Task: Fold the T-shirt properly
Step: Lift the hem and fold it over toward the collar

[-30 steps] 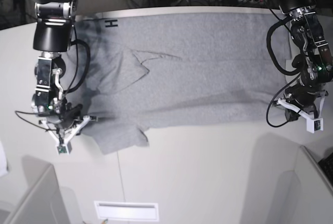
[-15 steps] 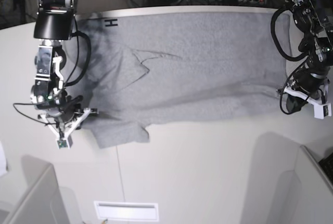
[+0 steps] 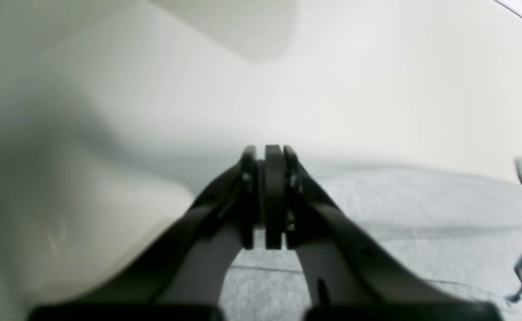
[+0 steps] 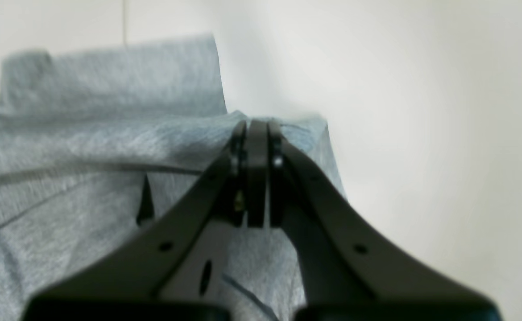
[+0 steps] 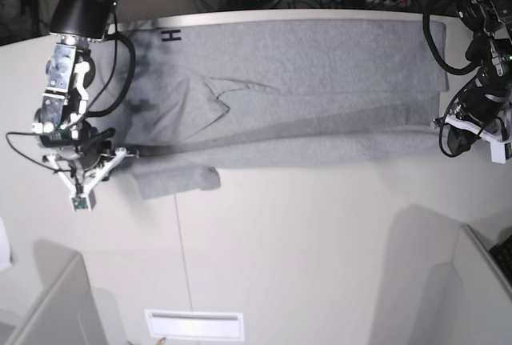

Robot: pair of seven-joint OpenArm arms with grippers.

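A white table [image 5: 304, 249] carries the grey T-shirt [image 5: 320, 89], spread wide toward twelve o'clock, with one sleeve [image 5: 180, 181] lying flat near eight o'clock.

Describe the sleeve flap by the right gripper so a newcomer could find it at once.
Start at the white table and the big grey T-shirt spread across its far half. Follow the shirt's near edge toward the right gripper. The sleeve is the one small tab of cloth jutting toward the camera from that otherwise straight edge.
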